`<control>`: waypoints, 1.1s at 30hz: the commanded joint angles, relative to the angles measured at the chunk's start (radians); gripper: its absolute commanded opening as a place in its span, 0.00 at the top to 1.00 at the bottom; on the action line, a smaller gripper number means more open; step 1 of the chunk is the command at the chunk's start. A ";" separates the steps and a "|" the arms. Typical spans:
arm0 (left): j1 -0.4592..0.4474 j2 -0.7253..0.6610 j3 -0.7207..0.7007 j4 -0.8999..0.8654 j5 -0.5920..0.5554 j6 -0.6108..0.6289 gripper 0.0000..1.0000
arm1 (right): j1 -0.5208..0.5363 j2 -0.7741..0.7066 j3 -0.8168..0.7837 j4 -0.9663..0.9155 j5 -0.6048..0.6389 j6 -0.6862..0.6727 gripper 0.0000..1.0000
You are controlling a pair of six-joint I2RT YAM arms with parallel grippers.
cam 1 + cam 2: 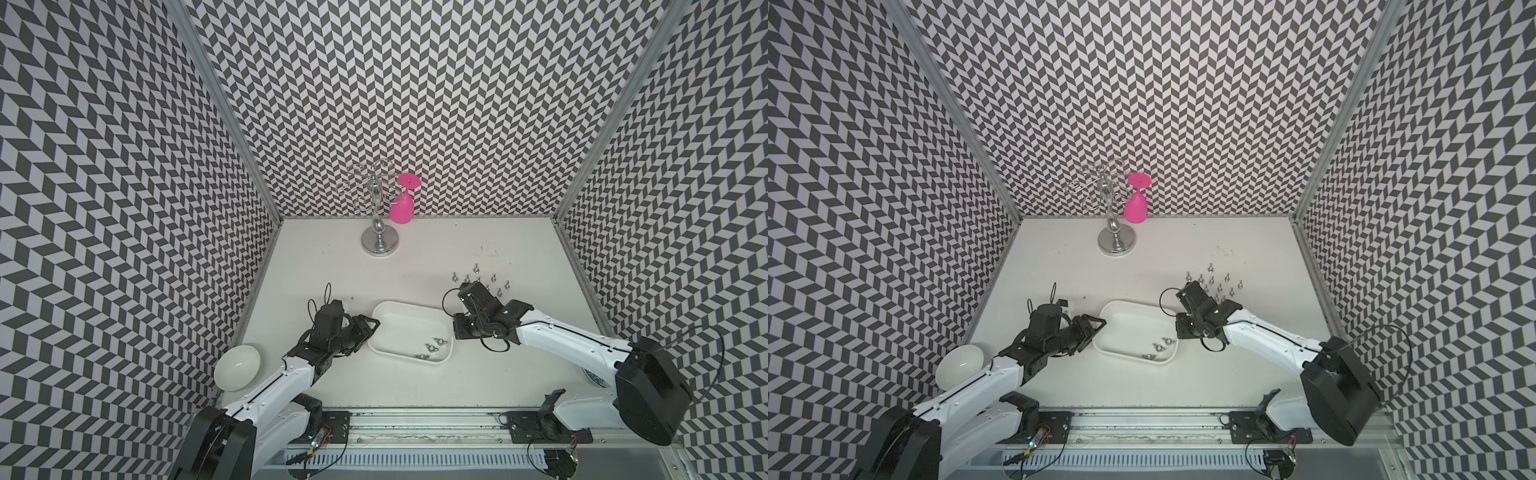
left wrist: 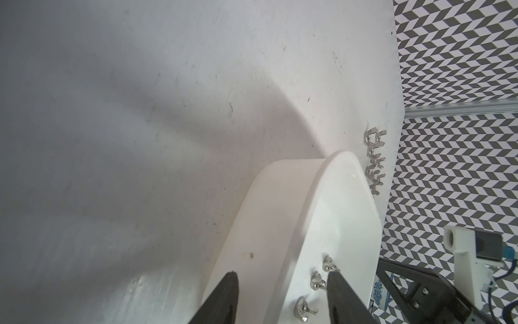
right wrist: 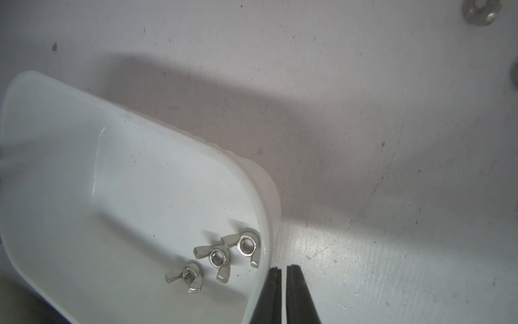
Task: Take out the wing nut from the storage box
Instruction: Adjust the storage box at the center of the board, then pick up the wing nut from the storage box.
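Bright even light — soft shadows on table (image 3: 252, 117), wrist pics blurry nr edges, top-view edges warped.

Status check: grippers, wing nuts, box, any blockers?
Left gripper half open at storage box rim. Right gripper shut, empty, beside that rim. Three wing nuts inside, nothing covering them.

Both top views: from high over the front, facing down and back across the whole table (image 1: 436, 257). Wrist views: close on the storage box (image 2: 336, 210) from opposite sides, sharing its three wing nuts (image 3: 218, 256).
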 commanded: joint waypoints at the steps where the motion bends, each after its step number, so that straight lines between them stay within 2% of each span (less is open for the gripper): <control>1: -0.004 -0.011 0.027 -0.029 -0.036 0.020 0.43 | 0.008 -0.010 0.060 -0.022 0.102 -0.029 0.85; 3: 0.004 -0.019 0.050 -0.075 -0.051 0.049 0.38 | 0.019 -0.045 0.078 -0.065 0.156 -0.063 0.78; 5: 0.023 -0.033 0.060 -0.103 -0.057 0.068 0.33 | 0.039 -0.072 0.092 -0.079 0.157 -0.109 0.71; 9: 0.071 -0.055 0.074 -0.131 -0.046 0.100 0.17 | 0.152 -0.039 0.149 -0.093 0.160 -0.160 0.68; 11: 0.091 -0.054 0.101 -0.162 -0.041 0.130 0.13 | 0.217 0.038 0.207 -0.143 0.189 -0.186 0.68; 14: 0.105 -0.051 0.157 -0.221 -0.055 0.181 0.13 | 0.287 0.160 0.291 -0.222 0.234 -0.224 0.68; 19: 0.110 -0.045 0.224 -0.256 -0.053 0.239 0.14 | 0.308 0.286 0.329 -0.276 0.240 -0.256 0.67; 33: 0.119 -0.057 0.245 -0.251 -0.024 0.263 0.16 | 0.287 0.392 0.378 -0.265 0.250 -0.298 0.63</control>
